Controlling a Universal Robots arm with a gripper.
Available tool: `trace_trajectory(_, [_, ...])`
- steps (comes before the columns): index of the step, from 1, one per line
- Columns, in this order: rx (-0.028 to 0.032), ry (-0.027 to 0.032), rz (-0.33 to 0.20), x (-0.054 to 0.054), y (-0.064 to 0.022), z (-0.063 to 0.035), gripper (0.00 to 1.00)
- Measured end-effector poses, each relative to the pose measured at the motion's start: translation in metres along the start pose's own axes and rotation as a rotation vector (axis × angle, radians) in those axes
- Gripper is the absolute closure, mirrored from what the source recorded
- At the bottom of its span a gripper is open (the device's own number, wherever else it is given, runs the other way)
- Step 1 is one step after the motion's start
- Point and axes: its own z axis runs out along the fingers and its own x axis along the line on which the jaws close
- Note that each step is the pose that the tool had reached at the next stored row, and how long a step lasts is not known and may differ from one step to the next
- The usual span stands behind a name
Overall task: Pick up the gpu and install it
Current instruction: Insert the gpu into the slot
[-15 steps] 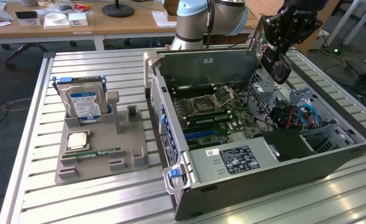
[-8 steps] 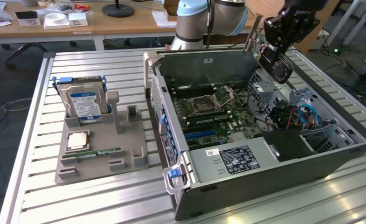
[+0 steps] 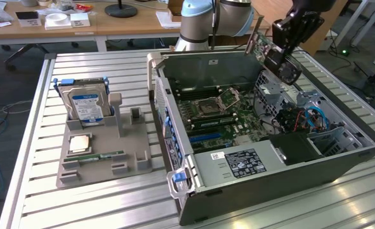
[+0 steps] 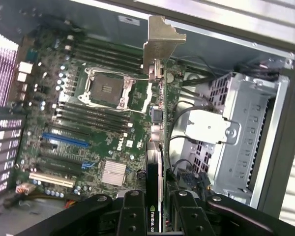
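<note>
The gpu (image 3: 268,51), a thin green card with a black fan face and a silver end bracket, hangs tilted above the far rim of the open computer case (image 3: 270,183). My gripper (image 3: 288,44) is shut on it from above. In the wrist view the gpu (image 4: 158,103) runs edge-on away from my gripper (image 4: 155,219), its bracket (image 4: 161,42) at the far end and a black finger (image 4: 132,216) on each side. Below it lies the motherboard (image 4: 88,108) with a bare CPU socket (image 4: 107,88), a blue slot (image 4: 64,140) and a white slot (image 4: 51,179).
A grey parts holder (image 3: 104,164) on the slatted metal table (image 3: 91,205) carries a silver hard drive with a blue label (image 3: 85,105), a CPU (image 3: 79,143) and a RAM stick (image 3: 97,155). Inside the case, a metal drive cage (image 4: 241,128) and cables (image 3: 302,119) sit beside the motherboard (image 3: 219,112).
</note>
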Motion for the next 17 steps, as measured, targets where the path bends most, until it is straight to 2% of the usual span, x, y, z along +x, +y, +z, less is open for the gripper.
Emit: trace_trajectory(17, [-0.0081, 0.0178, -0.309, 0.0000, -0.0001, 0.0015, 0.74])
